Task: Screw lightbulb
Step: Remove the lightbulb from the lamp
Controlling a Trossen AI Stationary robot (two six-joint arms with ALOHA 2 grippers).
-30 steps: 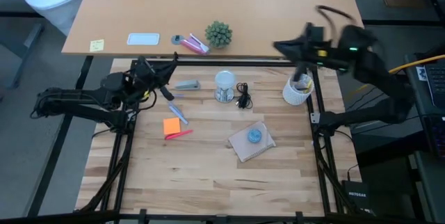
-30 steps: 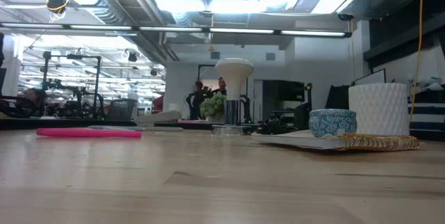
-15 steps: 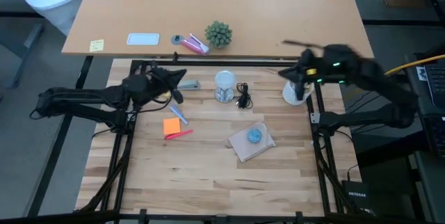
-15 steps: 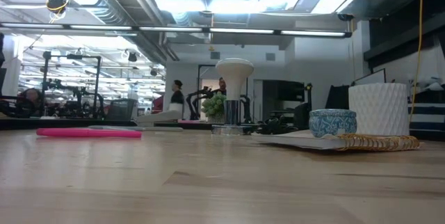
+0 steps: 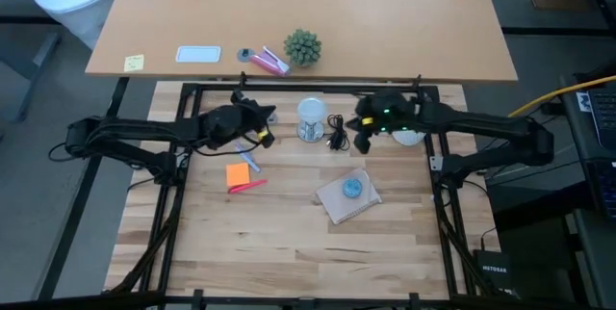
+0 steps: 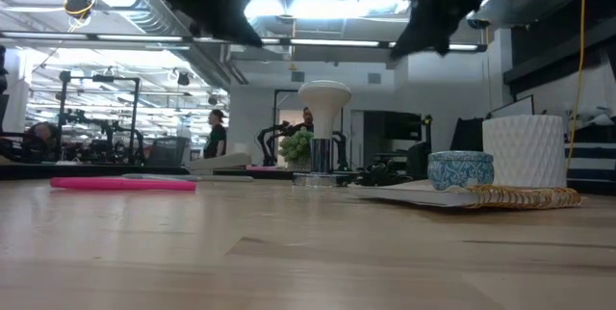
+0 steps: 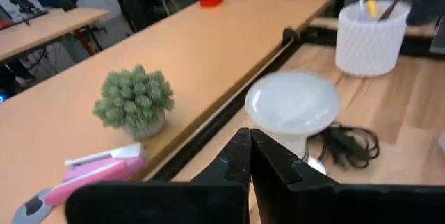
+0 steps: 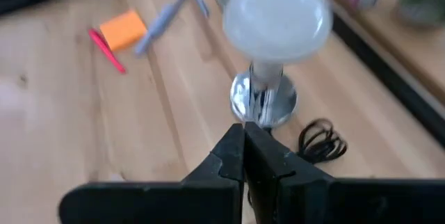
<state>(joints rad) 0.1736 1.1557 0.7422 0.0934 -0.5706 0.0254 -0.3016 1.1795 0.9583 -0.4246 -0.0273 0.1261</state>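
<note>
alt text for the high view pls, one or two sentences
Overhead: the lightbulb stands upright in its metal socket at the wooden table's far side, flanked by the shut left gripper and shut right gripper, neither touching it.

You get even, bright overhead light on the bench (image 5: 289, 252), with only faint shadows. In the low view, ceiling strip lights (image 6: 289, 7) glare and both arms read as dark silhouettes. The right wrist view is motion-blurred; the lightbulb (image 8: 277, 19) smears.
</note>
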